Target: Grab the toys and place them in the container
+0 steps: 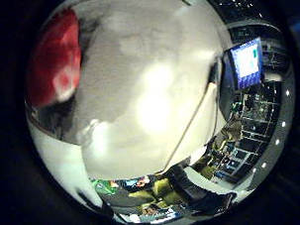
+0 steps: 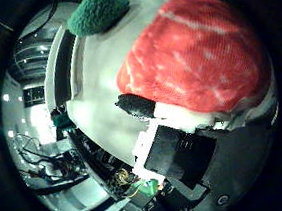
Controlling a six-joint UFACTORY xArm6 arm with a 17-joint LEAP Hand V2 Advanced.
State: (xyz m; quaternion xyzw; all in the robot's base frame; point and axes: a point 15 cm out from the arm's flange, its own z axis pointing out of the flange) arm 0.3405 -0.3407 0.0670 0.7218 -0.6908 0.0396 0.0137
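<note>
Close under the palm on the white desk [image 1: 139, 93] lies the red toy [image 2: 201, 54], a black fingertip [image 2: 136, 105] of the hand [image 2: 186, 156] touching its edge, grip unclear; curl fingers fully around it before lifting.

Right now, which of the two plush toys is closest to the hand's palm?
The red toy with white streaks: it fills much of the thumb side view, right by the hand. The green toy lies farther off on the white surface.

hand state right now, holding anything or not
Right hand: cannot be told; a red and white plush toy fills the thumb side view, close to the palm.
</note>
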